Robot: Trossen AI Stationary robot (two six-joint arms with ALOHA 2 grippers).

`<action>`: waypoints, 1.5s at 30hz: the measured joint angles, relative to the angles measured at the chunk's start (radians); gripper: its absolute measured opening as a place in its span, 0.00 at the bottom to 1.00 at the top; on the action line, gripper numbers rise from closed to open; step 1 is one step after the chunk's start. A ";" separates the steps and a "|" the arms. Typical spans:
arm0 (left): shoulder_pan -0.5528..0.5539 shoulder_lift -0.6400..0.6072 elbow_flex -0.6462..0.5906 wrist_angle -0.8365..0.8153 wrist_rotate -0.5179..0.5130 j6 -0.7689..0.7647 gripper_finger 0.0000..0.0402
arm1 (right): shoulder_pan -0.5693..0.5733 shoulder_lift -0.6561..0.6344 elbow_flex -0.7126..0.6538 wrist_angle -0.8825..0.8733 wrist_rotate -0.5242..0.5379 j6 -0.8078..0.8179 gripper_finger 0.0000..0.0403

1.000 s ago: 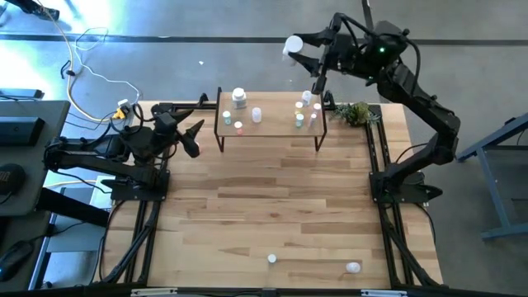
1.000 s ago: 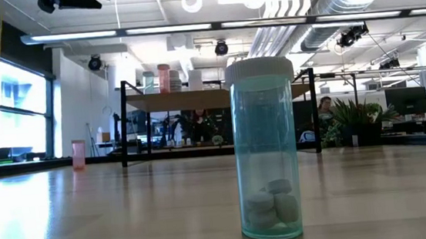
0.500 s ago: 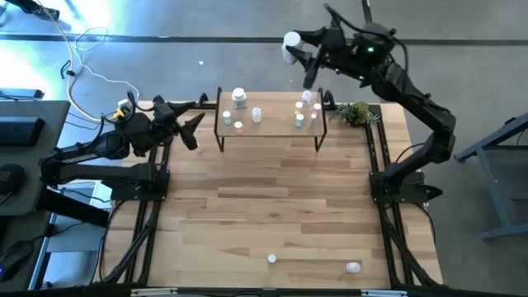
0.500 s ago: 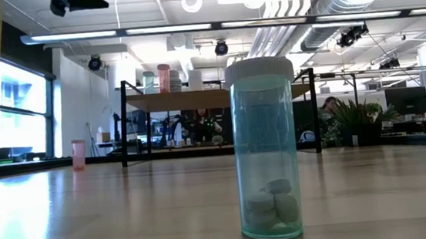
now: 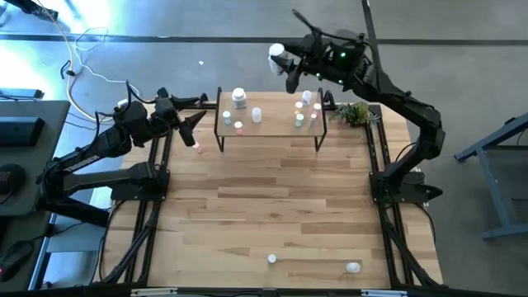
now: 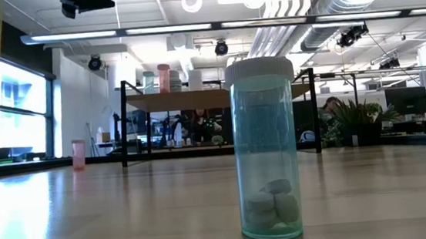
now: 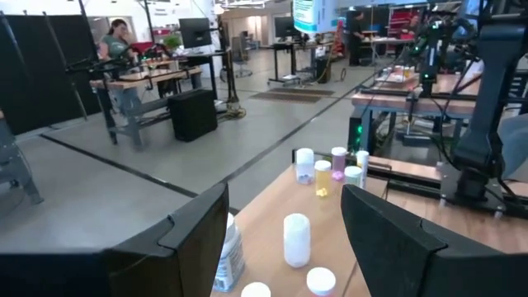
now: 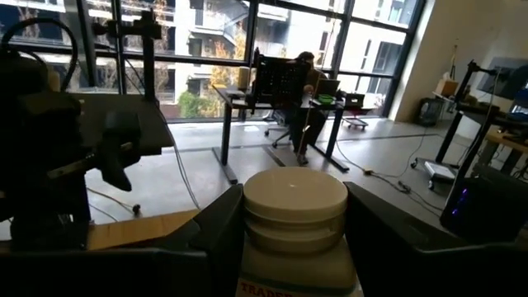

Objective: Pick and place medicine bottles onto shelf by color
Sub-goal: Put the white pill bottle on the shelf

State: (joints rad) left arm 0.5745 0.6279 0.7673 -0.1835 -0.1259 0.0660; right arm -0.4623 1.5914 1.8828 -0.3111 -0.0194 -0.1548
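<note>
The right gripper [image 5: 285,66] pinched a white-capped bottle [image 5: 277,54] in the air, beyond the far edge of the shelf [image 5: 272,124]. The left gripper [image 5: 191,130] hung spread and empty just left of the shelf, where several bottles [image 5: 239,98] stood. Two more [image 5: 352,266] were near the bench's [image 5: 264,198] front edge.

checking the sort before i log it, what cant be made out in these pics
- Right claw holds a white-capped bottle; right wrist view's bottom edge cuts off its label.
- Bottles on the shelf: too small in the high view to read any labels.
- Low view: the near teal bottle blocks the shelf's middle.
</note>
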 joint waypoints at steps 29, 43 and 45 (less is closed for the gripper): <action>0.094 0.002 0.000 0.008 0.091 -0.028 0.56 | 0.038 -0.106 0.000 -0.236 0.038 0.060 0.41; 0.094 0.002 0.000 0.008 0.084 -0.032 0.56 | 0.077 -0.114 -0.010 -0.433 0.029 0.025 0.41; 0.094 0.002 0.000 0.008 0.084 -0.040 0.56 | 0.079 -0.133 -0.062 -0.423 0.028 0.024 0.41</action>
State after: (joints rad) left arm 0.6682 0.6300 0.7673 -0.1754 -0.0417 0.0257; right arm -0.3832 1.4589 1.8211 -0.7341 0.0090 -0.1306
